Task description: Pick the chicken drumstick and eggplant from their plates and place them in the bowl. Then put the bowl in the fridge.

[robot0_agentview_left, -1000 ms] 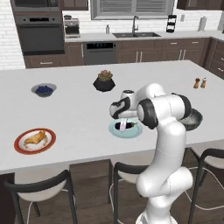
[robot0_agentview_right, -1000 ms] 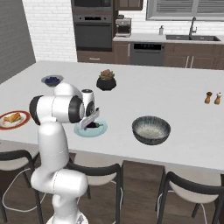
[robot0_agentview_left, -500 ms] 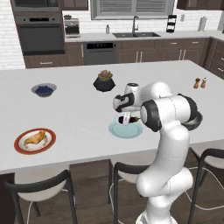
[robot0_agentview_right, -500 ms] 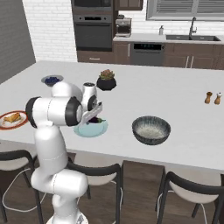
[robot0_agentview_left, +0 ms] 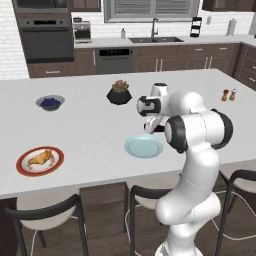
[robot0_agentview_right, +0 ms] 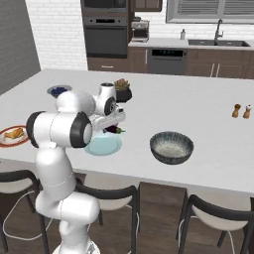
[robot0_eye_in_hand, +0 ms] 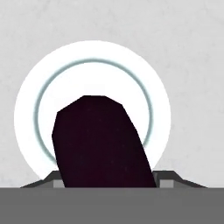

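My gripper (robot0_agentview_left: pixel 156 127) (robot0_agentview_right: pixel 112 128) is shut on the dark-purple eggplant (robot0_agentview_left: pixel 160 129) (robot0_agentview_right: pixel 116 130) (robot0_eye_in_hand: pixel 98 140) and holds it a little above the bare pale blue-green plate (robot0_agentview_left: pixel 142 147) (robot0_agentview_right: pixel 101 145) (robot0_eye_in_hand: pixel 27 109). The dark bowl (robot0_agentview_right: pixel 171 147) stands on the counter to the right of that plate. The golden-brown chicken drumstick (robot0_agentview_left: pixel 41 158) (robot0_agentview_right: pixel 14 133) lies on the orange-rimmed plate (robot0_agentview_left: pixel 22 166) (robot0_agentview_right: pixel 5 142) at the counter's near left. At the far left of the right base view stands a grey brick wall; I cannot tell where the fridge is.
A small bowl of blue berries (robot0_agentview_left: pixel 50 103) (robot0_agentview_right: pixel 58 90) and a black pot with a plant (robot0_agentview_left: pixel 119 93) (robot0_agentview_right: pixel 121 91) stand farther back. Salt and pepper shakers (robot0_agentview_left: pixel 228 94) (robot0_agentview_right: pixel 241 110) are at the right. Stools (robot0_agentview_left: pixel 45 217) line the counter's near edge.
The gripper has risen from the pale plate with the eggplant in its fingers. The plate now lies bare below it.
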